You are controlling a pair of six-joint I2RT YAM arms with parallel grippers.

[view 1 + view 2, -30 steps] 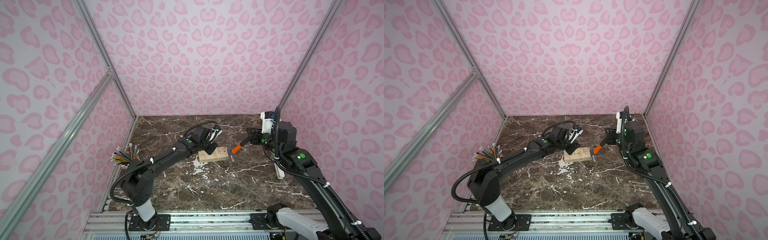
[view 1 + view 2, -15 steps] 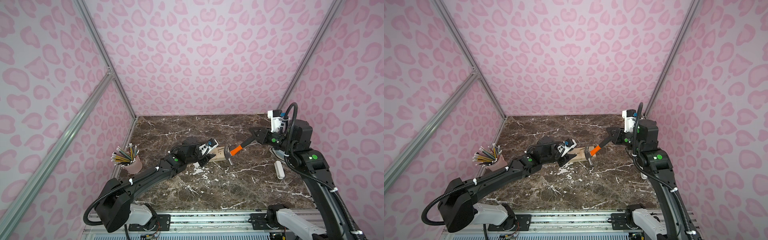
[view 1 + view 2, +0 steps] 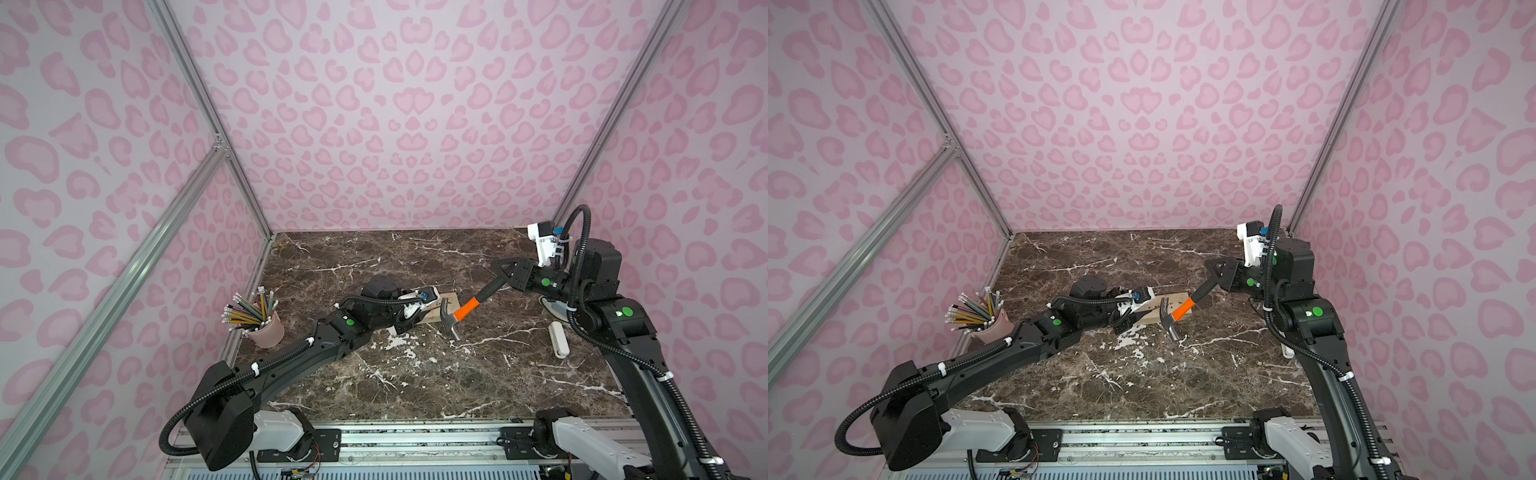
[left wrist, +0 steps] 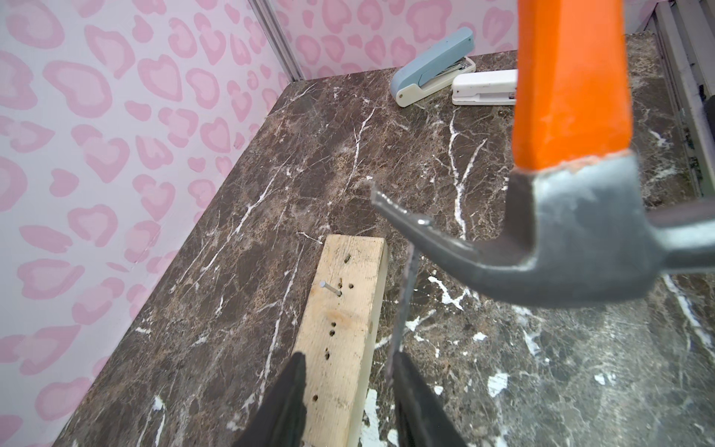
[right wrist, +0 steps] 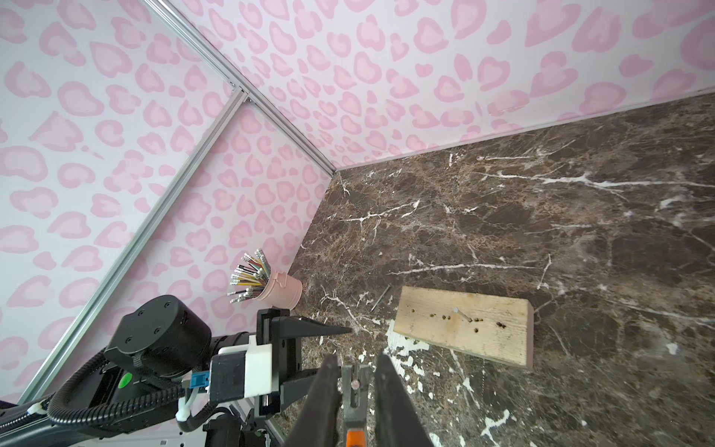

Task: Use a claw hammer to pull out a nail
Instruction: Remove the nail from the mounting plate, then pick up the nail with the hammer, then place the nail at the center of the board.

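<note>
My right gripper [image 3: 505, 272] [image 5: 356, 358] is shut on the black shaft of the claw hammer [image 3: 451, 322] [image 3: 1169, 320]. The silver head hangs high above the right end of a wooden block [image 3: 444, 301] [image 5: 464, 333]. A nail [image 4: 406, 302] hangs from the forked claw [image 4: 410, 228], and its tip ends right at one finger [image 4: 410, 387] of my left gripper [image 4: 350, 358]. That gripper is open, well above the table at the block's left end. Another nail [image 4: 330, 289] stands tilted in the block.
A pink cup of pencils [image 3: 266, 330] stands by the left wall. A white stapler [image 3: 558, 338] [image 4: 483, 91] and a blue one [image 4: 433, 65] lie near the right wall. A loose nail [image 5: 381, 298] lies on the marble beside the block.
My left gripper has risen a little and turned. The right arm has also risen a little, turning the hammer.
</note>
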